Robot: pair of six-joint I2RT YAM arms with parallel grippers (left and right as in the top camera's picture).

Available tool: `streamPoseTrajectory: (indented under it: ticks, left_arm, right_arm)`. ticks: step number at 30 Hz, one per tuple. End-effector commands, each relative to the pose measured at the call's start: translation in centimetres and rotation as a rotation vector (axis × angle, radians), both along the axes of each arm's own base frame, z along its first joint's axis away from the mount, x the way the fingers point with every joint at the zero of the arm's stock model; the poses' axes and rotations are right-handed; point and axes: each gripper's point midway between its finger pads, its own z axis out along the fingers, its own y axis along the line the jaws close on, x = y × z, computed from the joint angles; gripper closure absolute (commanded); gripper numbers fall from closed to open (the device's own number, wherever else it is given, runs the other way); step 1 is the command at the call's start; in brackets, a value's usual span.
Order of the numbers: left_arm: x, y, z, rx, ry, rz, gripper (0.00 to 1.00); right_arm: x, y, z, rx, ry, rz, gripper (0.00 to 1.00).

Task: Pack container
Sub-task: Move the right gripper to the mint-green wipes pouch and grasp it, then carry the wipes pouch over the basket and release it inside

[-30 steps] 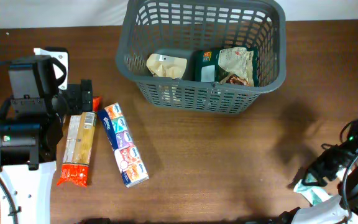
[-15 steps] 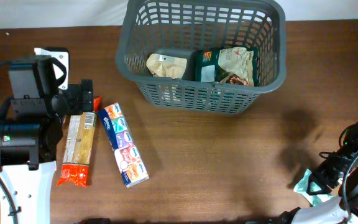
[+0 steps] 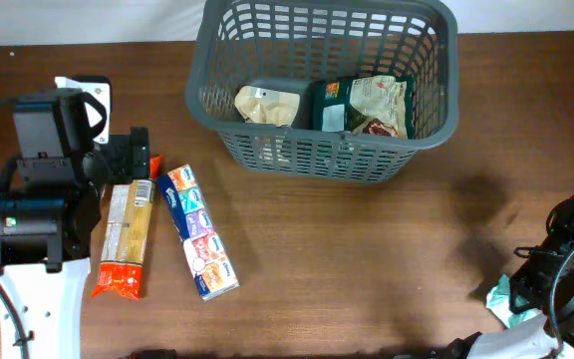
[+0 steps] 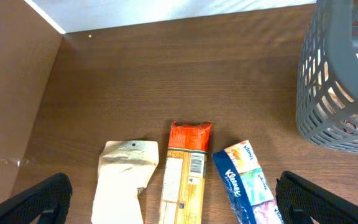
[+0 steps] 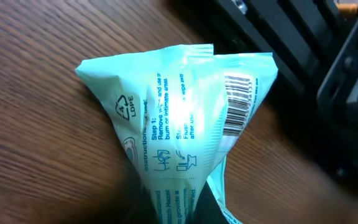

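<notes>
Change: right claw (image 3: 519, 288) has drawn back toward the lower right corner of the overhead frame, and the teal packet (image 3: 499, 296) has slid slightly rightward with it. Everything else lies as it did.
Right claw: closed on the teal packet. In the right wrist view the film bunches to a narrow waist at the bottom centre, where a dark finger meets it, and fans out above with its barcode and printed instructions facing the camera.
Teal packet: lower right of the overhead frame, well apart from the container. I cannot tell whether it touches the table (image 3: 367, 269).
Left claw (image 4: 178, 202): spread wide and holding nothing. Its two dark fingertips sit in the lower left and lower right corners of the left wrist view, above the goods lying there.
Container (image 3: 322, 160): top centre of the overhead frame, upright on the table. Its slotted wall shows at the right edge of the left wrist view.
Inside the container: a pale packet (image 3: 267, 104) on the left and a green packet (image 3: 365, 104) on the right, side by side.
Pasta packet (image 3: 125, 237): left part of the overhead frame, lying flat, red end toward the lower edge.
Tissue pack (image 3: 198, 244): just to the right of the pasta packet, angled slightly.
Cream pouch (image 4: 124, 180): lower left of the left wrist view, just left of the pasta packet.
</notes>
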Motion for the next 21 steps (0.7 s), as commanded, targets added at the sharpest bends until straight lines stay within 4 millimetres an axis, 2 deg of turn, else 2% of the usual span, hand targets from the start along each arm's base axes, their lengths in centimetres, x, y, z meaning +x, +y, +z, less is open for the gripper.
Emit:
streamPoseTrajectory:
  ticks: [1,3,5,7,9,11,13,15,18,21]
  left_arm:
    - [0.2,-0.1,0.3,0.003,-0.01,-0.016,0.01]
    - [0.3,-0.1,0.4,0.002,-0.017,-0.016,0.01]
    - [0.3,-0.1,0.5,0.003,-0.02,-0.016,0.01]
    - [0.3,-0.1,0.5,0.002,-0.02,-0.016,0.01]
    - [0.3,-0.1,0.5,0.002,-0.02,-0.016,0.01]
    - [0.3,-0.1,0.5,0.002,-0.02,-0.016,0.01]
    - [0.3,-0.1,0.5,0.002,-0.02,-0.016,0.01]
    - [0.3,-0.1,0.5,0.002,-0.02,-0.016,0.01]
    - [0.3,-0.1,0.5,0.002,-0.02,-0.016,0.01]
    - [0.3,-0.1,0.5,0.003,-0.02,-0.016,0.01]
  right_arm:
    - [1.4,-1.6,-0.8,-0.002,-0.079,0.134,0.97]
    - [5.0,-2.5,-1.3,0.04,-0.252,0.29,0.97]
    - [9.6,-3.2,-0.9,0.072,-0.469,0.452,0.97]
    - [14.4,-3.5,0.8,0.086,-0.692,0.585,0.97]
    - [18.6,-3.8,3.4,0.076,-0.887,0.722,0.97]
    - [22.9,-3.8,7.2,0.047,-1.092,0.903,0.97]
    - [26.7,-3.1,11.8,-0.013,-1.297,1.18,0.96]
    - [29.5,-1.9,16.6,-0.065,-1.484,1.348,0.96]
    - [32.2,0.8,23.2,-0.089,-1.714,1.473,0.97]
    - [33.8,5.3,29.8,-0.099,-1.92,1.676,0.96]
